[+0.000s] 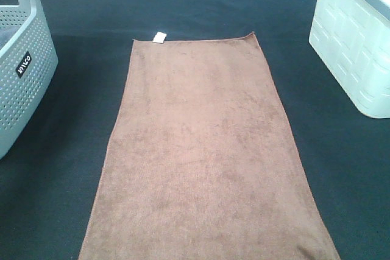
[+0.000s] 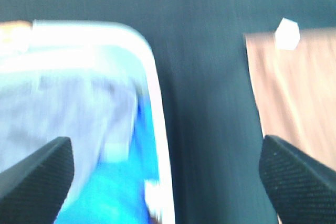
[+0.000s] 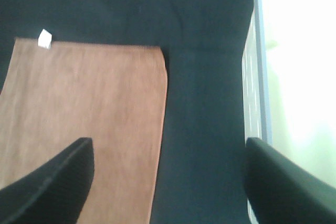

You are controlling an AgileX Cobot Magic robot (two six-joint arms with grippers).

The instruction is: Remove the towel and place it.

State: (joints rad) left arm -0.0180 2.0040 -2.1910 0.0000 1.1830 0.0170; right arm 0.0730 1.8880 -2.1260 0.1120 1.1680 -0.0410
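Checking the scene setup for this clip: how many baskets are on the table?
2. A grey perforated basket sits at the left edge, and a white basket at the right edge, with the brown towel flat between them. Both are cut off by the frame; more could lie outside it.

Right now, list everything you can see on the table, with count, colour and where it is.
towel: one, reddish-brown, spread flat mid-table, running off the near edge of the high view
tag: one, white, at the towel's far left corner
cloth: one, black, covering the table
grey basket: one, perforated, at the left edge; blue and pale fabric inside, blurred
white bin: one, at the far right; contents washed out
left tool: black, open, empty, over the gap between grey basket and towel
right tool: black, open, empty, over the towel's right edge
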